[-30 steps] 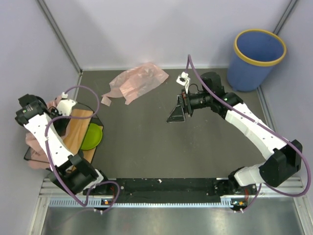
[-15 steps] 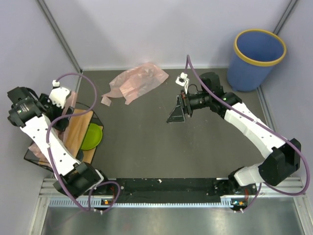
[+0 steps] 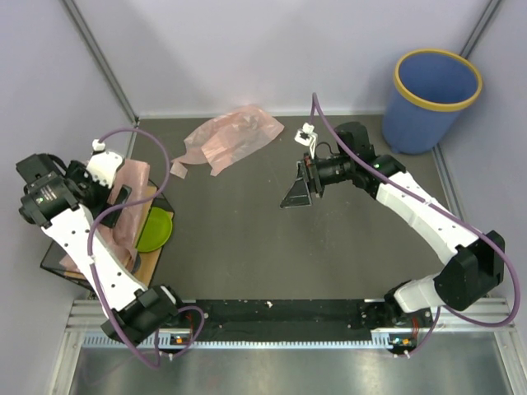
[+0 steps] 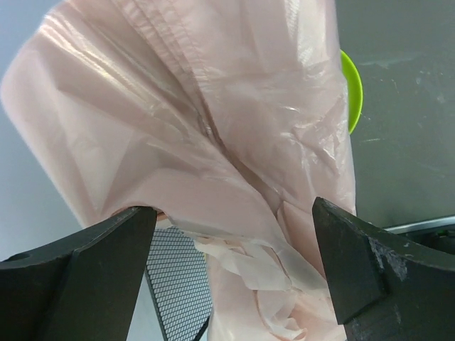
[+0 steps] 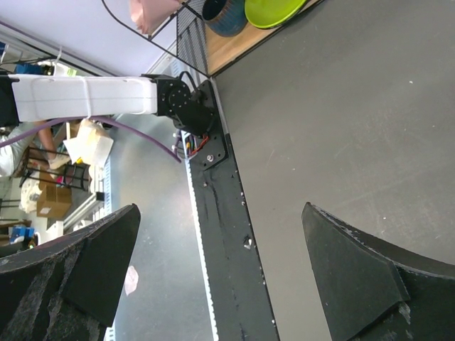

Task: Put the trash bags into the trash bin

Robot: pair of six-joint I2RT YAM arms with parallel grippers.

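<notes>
Left wrist view: your left jaws released, pink trash bag partly covering green bowl; your right jaws released, empty.

The right fingers stand wide apart over the table — green bowl (on a wooden board) beyond.

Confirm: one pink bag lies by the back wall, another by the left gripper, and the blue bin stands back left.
No: the top external view shows the blue bin in the back right corner. The pink bag by the back wall and the second bag by the left gripper are as stated.
</notes>
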